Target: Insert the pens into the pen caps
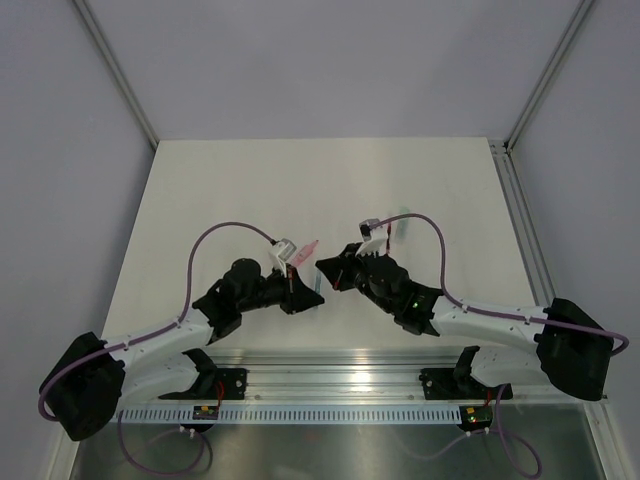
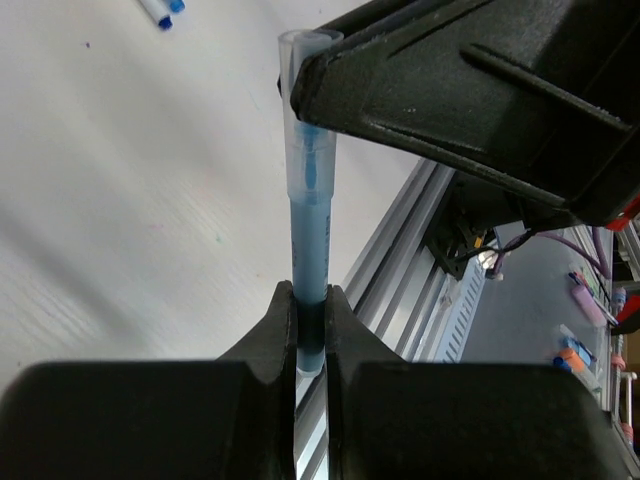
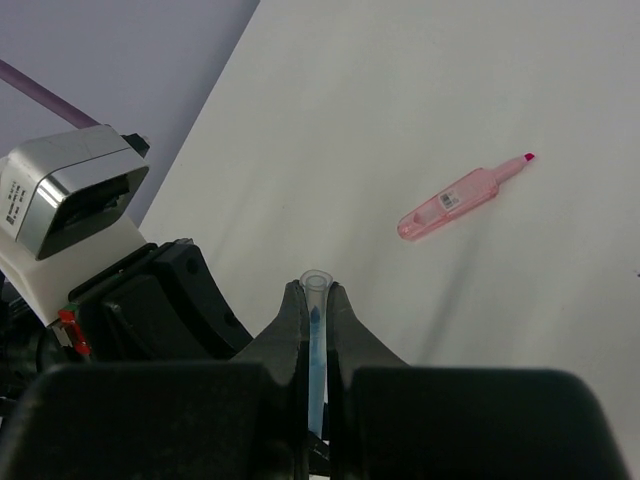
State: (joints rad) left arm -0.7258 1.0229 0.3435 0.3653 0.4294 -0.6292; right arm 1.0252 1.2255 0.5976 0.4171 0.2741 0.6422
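1. white matte worktop [image 1: 250, 190], pale lilac walls [image 1: 60, 150] on three sides, metal rail [image 1: 340, 365] along the near edge.
2. left gripper [image 2: 310, 305] clenched on a blue pen [image 2: 310, 250], held up off the worktop near the front middle.
3. right gripper [image 3: 315, 300] clenched on a clear cap [image 2: 300, 150]; the pen's tip sits inside the cap.
4. pink piece [image 3: 460, 197] with a red tip lies flat on the worktop, apart from both grippers.
5. a few tiny ink specks [image 2: 88, 45] on the surface.
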